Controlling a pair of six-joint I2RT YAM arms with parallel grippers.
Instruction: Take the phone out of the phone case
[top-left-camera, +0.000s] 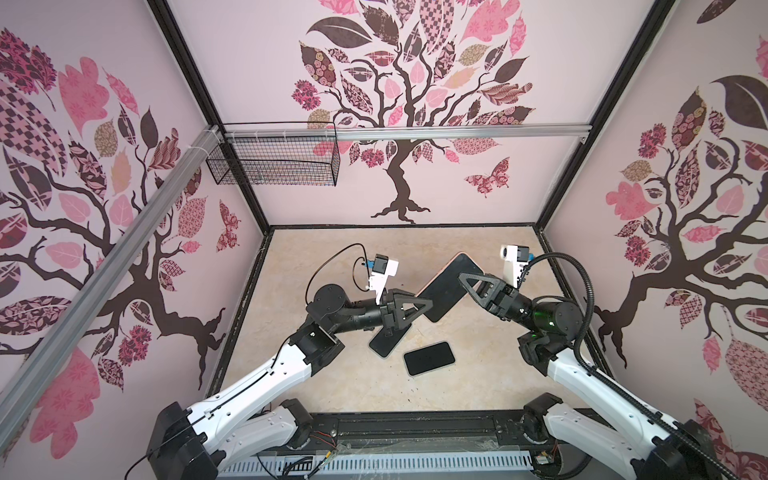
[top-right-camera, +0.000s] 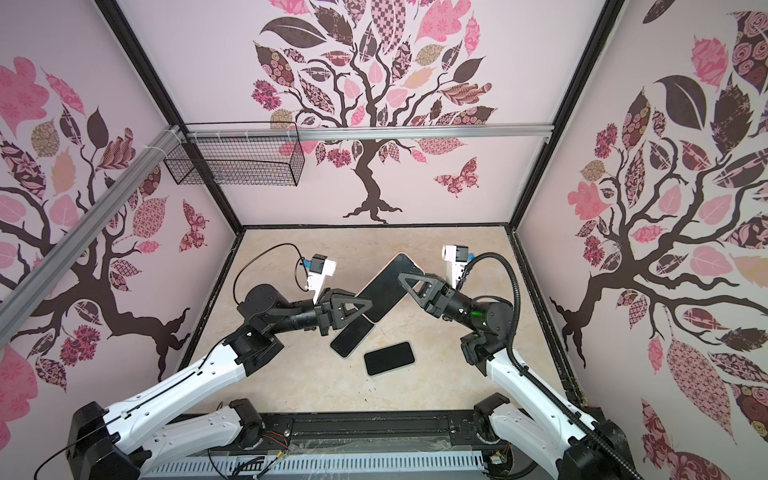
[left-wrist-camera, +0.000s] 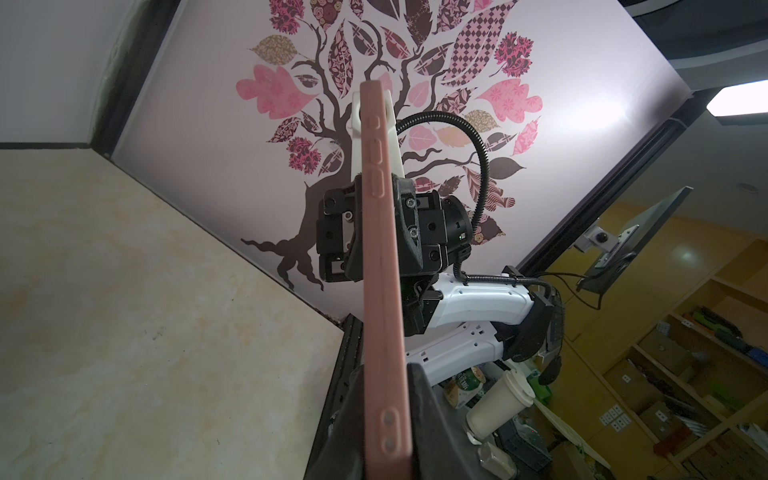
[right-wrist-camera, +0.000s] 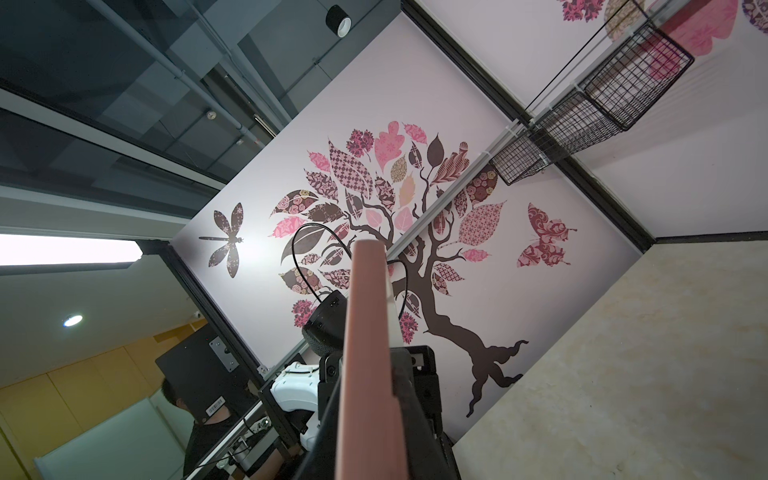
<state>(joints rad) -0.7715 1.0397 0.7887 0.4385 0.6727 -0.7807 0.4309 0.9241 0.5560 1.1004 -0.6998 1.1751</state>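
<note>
A phone (top-left-camera: 449, 291) (top-right-camera: 386, 291) with a black screen sits in a pink phone case (top-left-camera: 439, 273) (top-right-camera: 379, 273), held tilted above the table in both top views. My left gripper (top-left-camera: 419, 306) (top-right-camera: 360, 305) is shut on its near-left end. My right gripper (top-left-camera: 467, 277) (top-right-camera: 405, 277) is shut on its far-right part. In the left wrist view the pink case edge (left-wrist-camera: 382, 270) runs between the black fingers (left-wrist-camera: 432, 424) of the left gripper (left-wrist-camera: 388, 419). The right wrist view shows the case edge (right-wrist-camera: 368, 332) clamped in my right gripper (right-wrist-camera: 370, 436).
Two other dark phones lie on the beige table (top-left-camera: 332, 257). One phone (top-left-camera: 384, 340) (top-right-camera: 352, 338) is partly under the left gripper. A second phone (top-left-camera: 429, 358) (top-right-camera: 390, 358) lies nearer the front. A wire basket (top-left-camera: 274, 160) hangs on the back-left rail.
</note>
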